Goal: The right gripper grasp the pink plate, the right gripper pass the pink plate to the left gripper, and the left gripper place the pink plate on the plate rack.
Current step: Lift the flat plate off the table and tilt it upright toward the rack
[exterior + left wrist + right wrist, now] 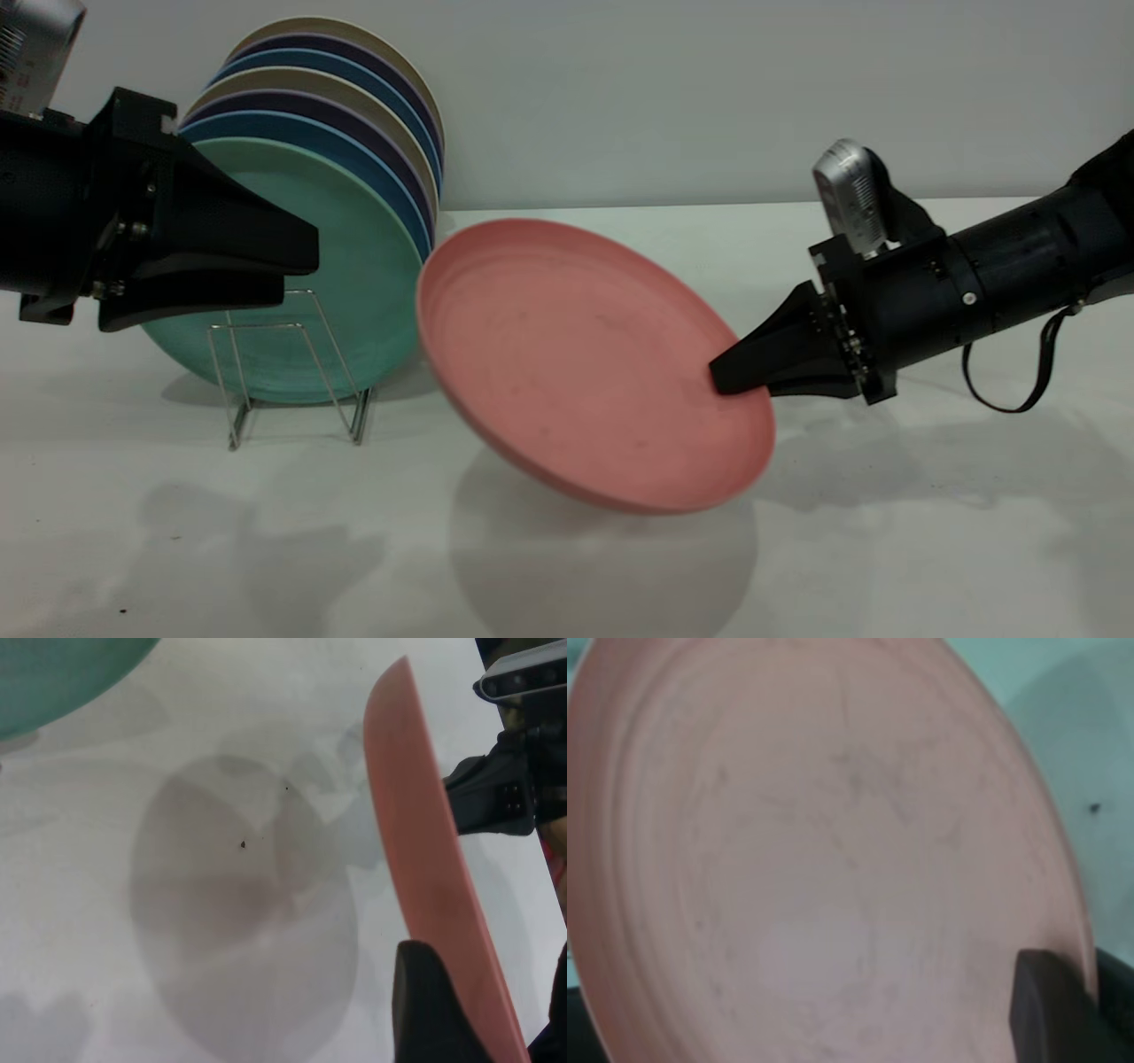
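The pink plate (576, 354) hangs tilted above the table, its face turned toward the exterior camera. My right gripper (722, 377) is shut on its right rim; in the right wrist view one finger (1045, 1001) lies on the plate's face (833, 859). My left gripper (297, 270) is open at the left, in front of the green plate (354, 266), a short gap away from the pink plate's left rim. In the left wrist view the plate's edge (416, 815) runs in line with the gap between its fingers (434, 1010). The wire plate rack (257, 326) stands below the left gripper.
Several plates, green in front, then blue, purple and beige (354, 115), stand upright in the rack at the back left. The white table (177, 532) stretches in front and to the right. The right arm's cable loop (1019, 390) hangs near the table.
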{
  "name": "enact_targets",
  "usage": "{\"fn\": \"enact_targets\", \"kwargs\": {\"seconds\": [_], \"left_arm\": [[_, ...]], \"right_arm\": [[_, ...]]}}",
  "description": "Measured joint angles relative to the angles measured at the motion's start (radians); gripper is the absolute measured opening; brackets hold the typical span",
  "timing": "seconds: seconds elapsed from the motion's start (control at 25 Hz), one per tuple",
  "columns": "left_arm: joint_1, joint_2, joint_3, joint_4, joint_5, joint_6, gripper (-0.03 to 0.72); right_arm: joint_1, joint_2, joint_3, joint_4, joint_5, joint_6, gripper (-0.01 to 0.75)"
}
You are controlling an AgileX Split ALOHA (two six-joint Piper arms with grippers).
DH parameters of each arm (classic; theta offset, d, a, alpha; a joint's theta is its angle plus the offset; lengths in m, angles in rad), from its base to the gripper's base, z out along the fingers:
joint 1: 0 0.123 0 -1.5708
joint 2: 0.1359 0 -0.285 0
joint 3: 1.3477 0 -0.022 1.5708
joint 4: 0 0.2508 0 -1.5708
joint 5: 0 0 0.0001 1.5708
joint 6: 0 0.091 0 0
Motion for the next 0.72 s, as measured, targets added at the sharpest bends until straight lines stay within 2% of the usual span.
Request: {"fn": "enact_targets", "kwargs": {"seconds": [0.2, 0.72], "left_arm": [[0.000, 0.000, 0.000, 0.000, -0.001, 0.000, 0.373], [0.000, 0.001, 0.000, 0.000, -0.010, 0.000, 0.373]], "right_arm": [[0.042, 0.000, 0.000, 0.004, 0.000, 0.000, 0.017], [0.095, -0.017, 0.000, 0.025, 0.002, 0.000, 0.017]]}}
